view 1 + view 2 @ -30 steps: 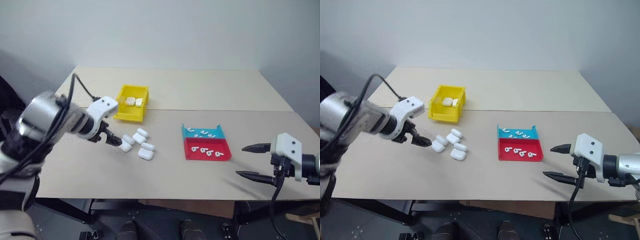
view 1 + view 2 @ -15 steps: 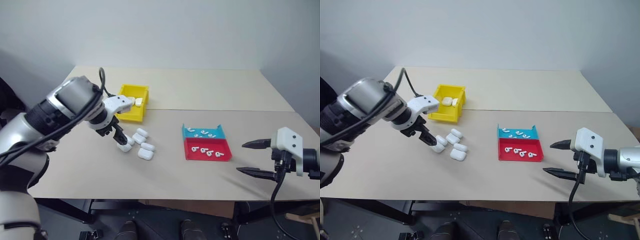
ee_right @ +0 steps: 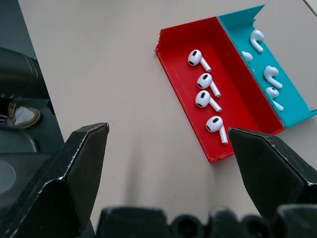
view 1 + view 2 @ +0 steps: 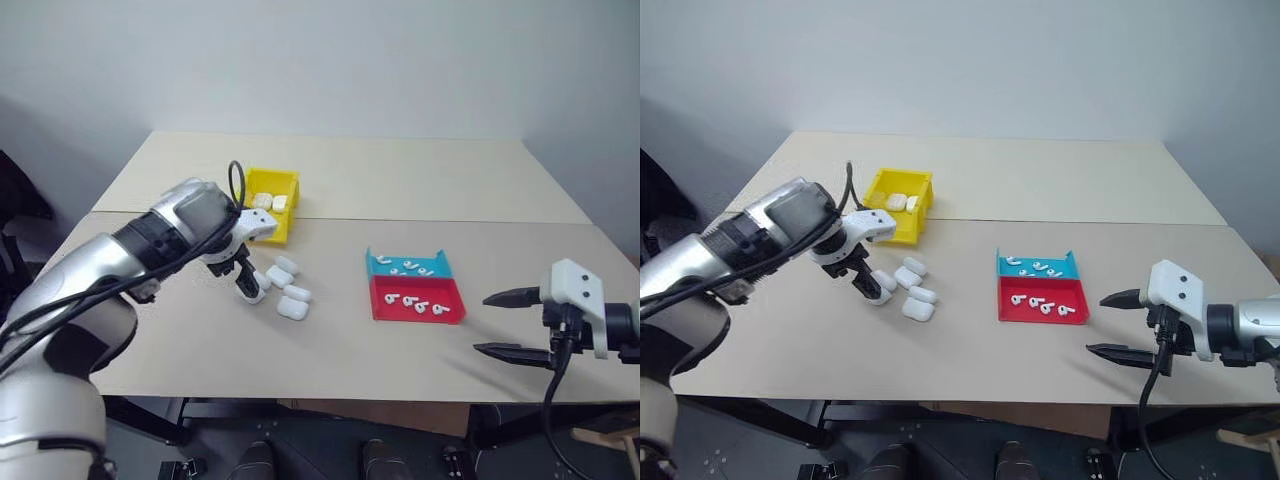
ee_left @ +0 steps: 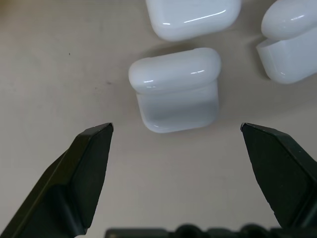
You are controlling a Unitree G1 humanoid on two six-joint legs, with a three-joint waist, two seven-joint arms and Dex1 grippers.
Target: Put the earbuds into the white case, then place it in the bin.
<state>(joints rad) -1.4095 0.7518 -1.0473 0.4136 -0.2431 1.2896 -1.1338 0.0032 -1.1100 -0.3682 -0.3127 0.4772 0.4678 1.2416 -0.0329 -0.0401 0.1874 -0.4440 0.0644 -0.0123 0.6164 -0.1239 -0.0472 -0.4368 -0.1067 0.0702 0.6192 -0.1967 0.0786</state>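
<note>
**Left eye view: my left pincer spread over a white case**

Left eye view takes in the beige table first, the biggest thing here, two tops butted together with a seam running across. On it, toward my left, sits the bin — bright yellow, open-topped, with two white cases lying inside it. Toward my right lies the tray, its far half teal and its near half red; the earbuds rest in it, four in a row on the red side and more on the teal.

My left arm reaches in over the table and turns steeply down. My left gripper has its two black fingers spread wide, gripping nothing. In the left wrist view the white case stands on the tabletop with its lid shut, between my fingertips and a little beyond them, touched by neither. Two more cases lie just beside it, part of a small loose cluster in front of the bin.

My right gripper hangs off to the right of the tray, well apart from it, near the table's front edge. Its fingers stand wide apart too and carry nothing — in the right wrist view they frame the red side of the tray from a distance.
</note>
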